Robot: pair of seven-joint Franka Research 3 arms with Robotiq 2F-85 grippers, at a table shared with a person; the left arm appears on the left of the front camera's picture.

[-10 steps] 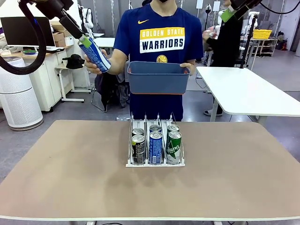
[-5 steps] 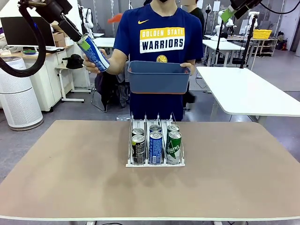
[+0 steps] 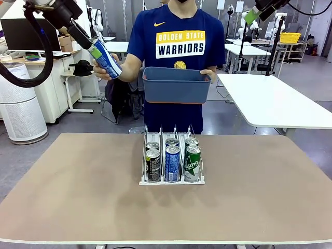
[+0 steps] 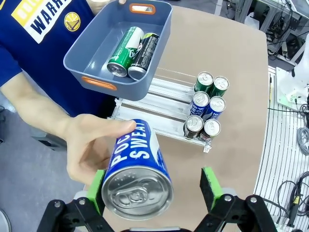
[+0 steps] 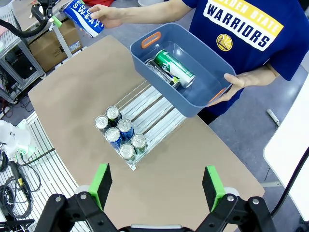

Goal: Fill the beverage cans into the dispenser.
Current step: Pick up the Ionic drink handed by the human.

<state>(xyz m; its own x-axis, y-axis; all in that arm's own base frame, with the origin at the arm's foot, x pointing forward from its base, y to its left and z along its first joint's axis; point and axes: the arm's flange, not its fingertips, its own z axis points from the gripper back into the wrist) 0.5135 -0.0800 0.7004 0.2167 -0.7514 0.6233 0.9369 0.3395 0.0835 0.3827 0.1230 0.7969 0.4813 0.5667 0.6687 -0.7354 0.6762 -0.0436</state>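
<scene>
A person's hand (image 3: 102, 70) holds a blue-and-white beverage can (image 3: 107, 59) up at the far left, top end toward my left gripper (image 3: 95, 48). In the left wrist view the can (image 4: 137, 176) sits between the open fingers, against the left pad (image 4: 98, 189) and apart from the right pad. My right gripper (image 5: 157, 186) is open and empty, high at the far right (image 3: 251, 16). The dispenser (image 3: 171, 180) stands mid-table with several cans (image 3: 172, 155) at its front. The person's other hand holds a blue bin (image 3: 175, 85) with a green can (image 4: 124, 52) and a black can (image 4: 145, 55).
The brown table (image 3: 78, 197) has bare room on both sides of the dispenser. The back halves of the dispenser's lanes (image 4: 154, 104) are free. A white table (image 3: 275, 104) stands behind on the right, and a white cabinet (image 3: 21, 109) on the left.
The hand with the blue-and-white can and my left gripper have shifted slightly downward together. The bin has risen a little. The right arm has barely moved.
</scene>
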